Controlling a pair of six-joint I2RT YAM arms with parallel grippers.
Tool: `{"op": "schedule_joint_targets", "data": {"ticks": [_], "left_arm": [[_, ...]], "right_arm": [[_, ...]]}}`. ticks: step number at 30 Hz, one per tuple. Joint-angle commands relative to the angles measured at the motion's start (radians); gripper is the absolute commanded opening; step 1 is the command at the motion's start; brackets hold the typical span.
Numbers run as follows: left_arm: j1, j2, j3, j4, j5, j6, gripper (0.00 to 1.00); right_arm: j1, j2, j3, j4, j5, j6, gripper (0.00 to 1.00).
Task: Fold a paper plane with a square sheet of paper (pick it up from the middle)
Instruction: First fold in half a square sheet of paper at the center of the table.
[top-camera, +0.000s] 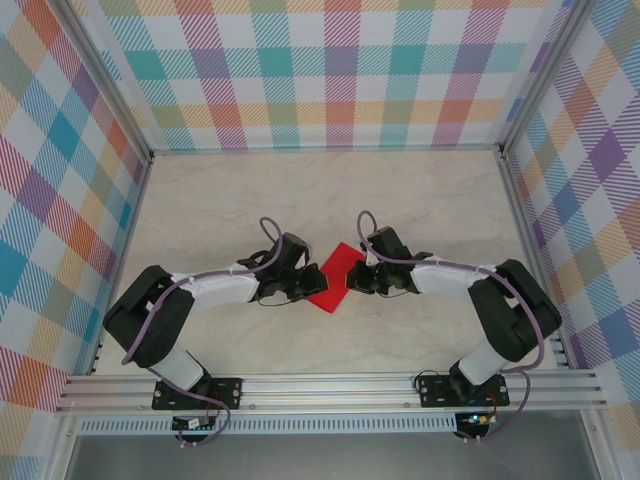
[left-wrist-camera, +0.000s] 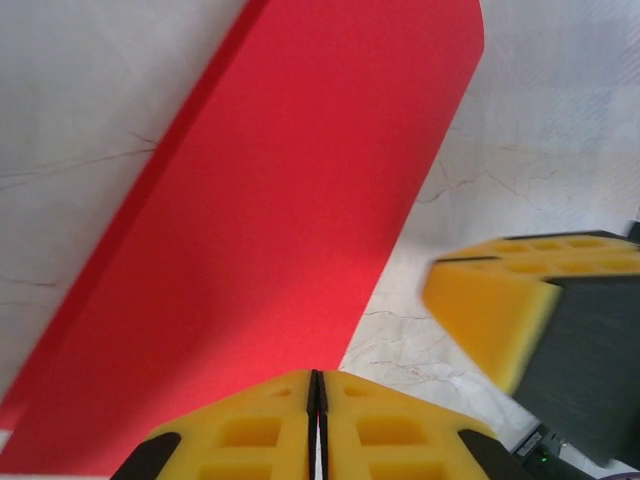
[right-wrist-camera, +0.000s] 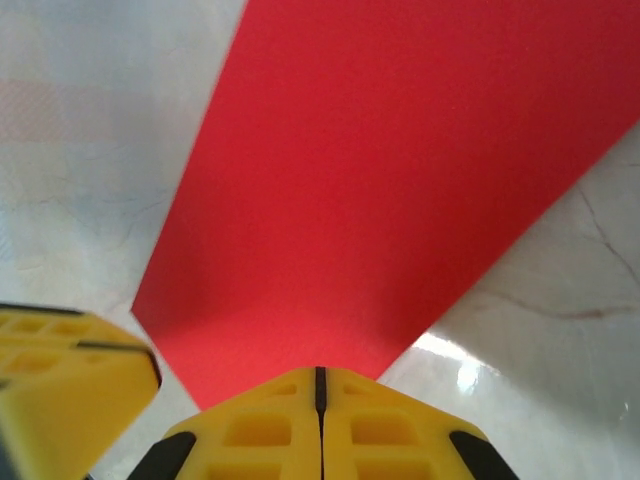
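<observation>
Left gripper (top-camera: 303, 284) reaches in from the left of the top view, its tip meeting the left edge of the square sheet of paper (top-camera: 335, 275). In its own wrist view the left gripper (left-wrist-camera: 317, 400) has its two yellow fingers (left-wrist-camera: 250, 430) pressed flat together, with only a thin dark seam between them, and the tips sit over the near end of the paper (left-wrist-camera: 280, 230). The red paper lies on the pale marbled table (top-camera: 230, 190) between the two arms, and a darker band runs along its left side in the left wrist view. On the right, the right gripper (top-camera: 356, 279) meets the paper's opposite edge. The right wrist view shows the right gripper (right-wrist-camera: 320, 395) with its fingers likewise closed against each other, the tips over the paper's (right-wrist-camera: 400, 180) near corner.
</observation>
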Motion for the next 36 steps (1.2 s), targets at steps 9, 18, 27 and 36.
{"op": "schedule_joint_targets", "data": {"ticks": [9,18,27,36], "left_arm": [[-0.052,0.121,0.081,0.045,0.018,-0.028,0.06],[-0.070,0.179,0.101,0.062,0.046,-0.028,0.05],[-0.077,0.196,0.083,0.017,0.016,-0.023,0.04],[-0.076,0.197,0.039,-0.062,-0.034,-0.024,0.03]], "right_arm": [[-0.031,0.121,0.055,0.067,-0.076,-0.016,0.03],[-0.030,0.150,0.046,0.026,-0.061,-0.029,0.02],[-0.031,0.163,0.043,0.029,-0.063,-0.041,0.03],[-0.072,0.180,0.053,0.051,-0.066,-0.107,0.03]]}}
